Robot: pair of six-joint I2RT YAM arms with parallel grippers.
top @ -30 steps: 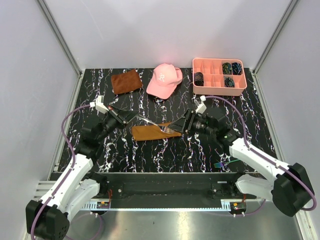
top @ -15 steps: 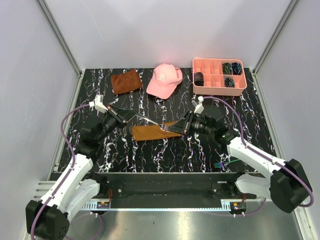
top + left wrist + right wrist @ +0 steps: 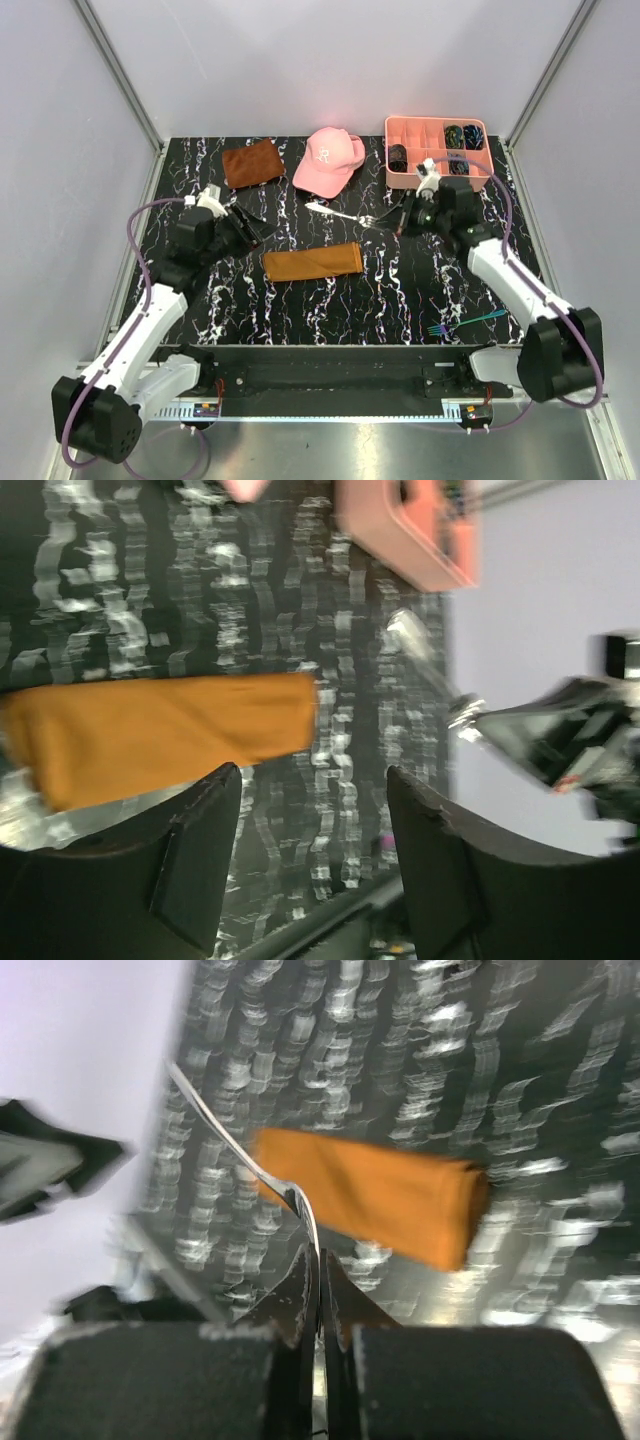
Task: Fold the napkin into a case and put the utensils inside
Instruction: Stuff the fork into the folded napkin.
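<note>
To the left of the folded napkin (image 3: pixel 312 262), a little farther back, the left jaws stand wide apart and hold nothing; in the left wrist view the napkin's right end lies just beyond the two fingers (image 3: pixel 200 865). The napkin lies flat on the desk (image 3: pixel 300 315) as a long narrow orange-brown strip. Behind its left end, near the back edge, lies a smaller rust-brown cloth (image 3: pixel 252 162). Behind its right end there is a pink cap (image 3: pixel 328 158). Between the cap and the napkin there is a thin metal utensil (image 3: pixel 340 212), not inside the napkin. The right jaws, behind and to the right of the napkin, are closed tight on one end of it, and the other end points to the left. Farther right and back stands a pink tray (image 3: pixel 400 175). In front of the napkin and to its right, a purple fork (image 3: pixel 436 329) and a thin green piece (image 3: pixel 487 318) lie near the front edge of the desk.
</note>
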